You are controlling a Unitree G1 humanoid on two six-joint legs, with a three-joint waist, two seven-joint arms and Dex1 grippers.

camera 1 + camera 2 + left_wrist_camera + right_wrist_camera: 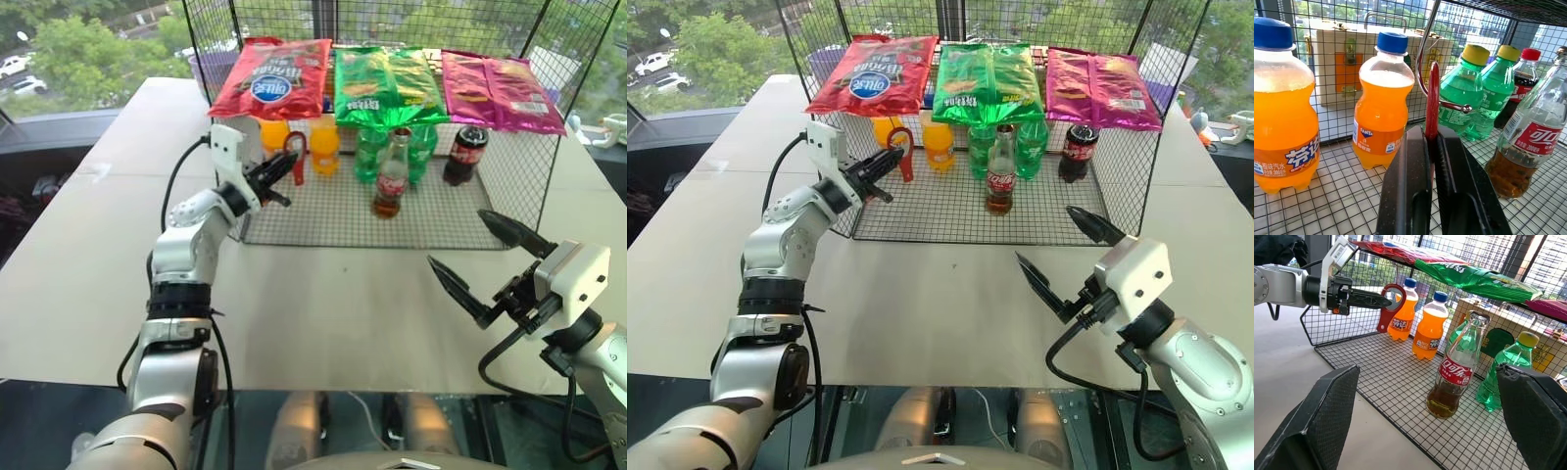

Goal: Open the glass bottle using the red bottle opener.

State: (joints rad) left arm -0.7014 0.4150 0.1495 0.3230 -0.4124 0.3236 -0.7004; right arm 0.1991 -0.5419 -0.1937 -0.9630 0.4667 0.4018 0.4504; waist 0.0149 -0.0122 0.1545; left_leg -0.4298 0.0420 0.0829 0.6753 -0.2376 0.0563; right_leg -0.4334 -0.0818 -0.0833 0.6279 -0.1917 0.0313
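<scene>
Your white table [323,313] carries a wire-mesh rack [411,220], snack bags [985,83] laid across its top and drinks on its floor. From the head cam you get the full layout: two orange soda bottles [1418,323], green bottles [1031,147] and a dark cola bottle [1077,152] along the back, w/ the glass bottle [392,176] upright in front of the green ones, cap on. Right wrist cam adds the side-on look: the red bottle opener [1391,306] hangs by its ring at the rack's left front, handle down. Left wrist cam shows, edge-on, the metal hook [1425,58] it hangs from. Left gripper [282,168]: fingers pressed together, pinching the opener. Right gripper [485,264]: fingers spread wide, holding nothing, over the table well short of the rack.
</scene>
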